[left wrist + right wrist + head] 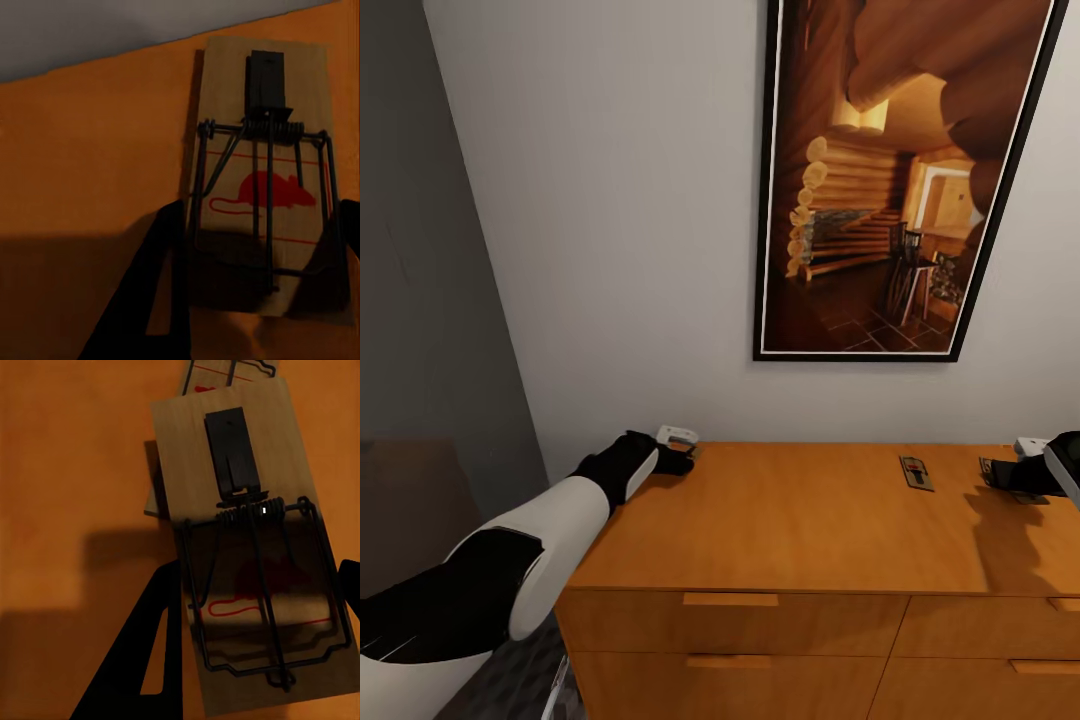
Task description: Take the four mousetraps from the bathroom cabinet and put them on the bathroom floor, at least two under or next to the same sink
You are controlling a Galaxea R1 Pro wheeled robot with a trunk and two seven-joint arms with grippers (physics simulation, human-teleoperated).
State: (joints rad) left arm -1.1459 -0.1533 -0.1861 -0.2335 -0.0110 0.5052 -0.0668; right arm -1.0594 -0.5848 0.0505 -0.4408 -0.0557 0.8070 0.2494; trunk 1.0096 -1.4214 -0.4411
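The robot faces the orange-brown wooden cabinet (800,530), which stands against a pale wall under a framed picture of a log cabin interior (890,180). Its flat top carries the traps, and drawer fronts with slim bar handles (730,600) show below the front edge.

The left end effector (678,458) reaches to the back left corner of the cabinet top, close to the wall. In the left wrist view a mousetrap (262,172) lies flat on the wood between the 2 dark fingers (161,292), which stand apart on either side of its near end; whether they press its edges I cannot tell. The trap's long axis runs along the fingers, its spring coil crossing the middle, a red mouse print below that, and its dark bait plate at the far end.

The right end effector (1015,478) sits over the right part of the top. In the right wrist view a second mousetrap (251,555) lies between its parted fingers (150,660), long axis slightly tilted from their line, bait plate away from the wrist. Contact with its edges is unclear. It overlaps another trap (225,371) beyond it.

In the head view, a separate mousetrap (916,472) lies flat mid-right on the top, left of the right end effector and apart from it, its long axis pointing toward the wall.
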